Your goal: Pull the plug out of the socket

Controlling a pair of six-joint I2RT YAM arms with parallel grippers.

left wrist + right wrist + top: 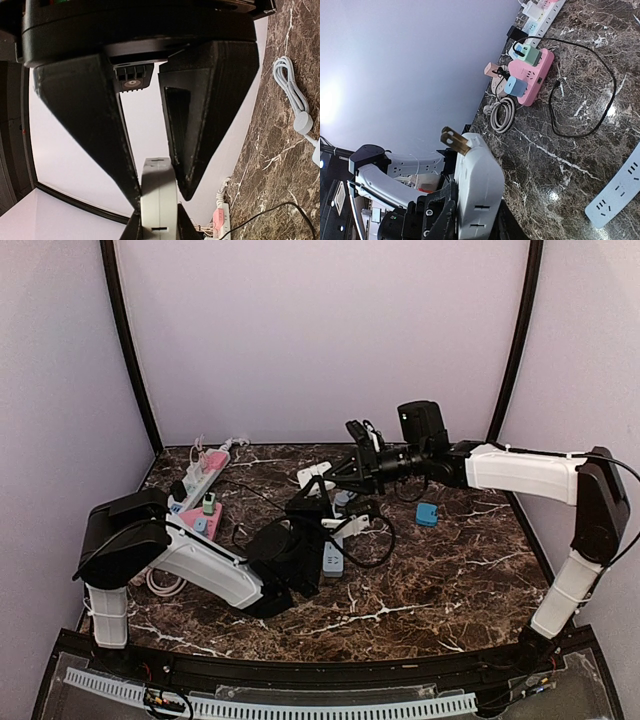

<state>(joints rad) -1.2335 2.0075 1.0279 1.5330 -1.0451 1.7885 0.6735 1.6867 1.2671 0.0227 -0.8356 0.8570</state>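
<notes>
From above, my left arm (200, 565) sits low. Its elbow is raised at the near-left corner, the forearm slopes down to the right over the desk (450, 580), and the wrist is bent so the left fingers (308, 504) point toward the back wall. My right arm (520, 468) stands tall at its elbow, with the forearm level and reaching left. The right fingers (345, 470) are just beside the left ones at mid-desk.

On the left wrist camera, the two black fingers are drawn nearly together, with a narrow gap between them. The white plug (158, 200) shows edge-on at their tips, and I cannot tell whether they pinch it.

The right wrist camera is rolled sideways, with the desk on the right. The right fingers clamp the plug's body, and it hangs above the desk with its brass prongs (454, 140) bare, in no socket. A white power strip (615, 196) lies on the desk nearby. A pink socket block (534, 75) sits well apart, near the wall.
</notes>
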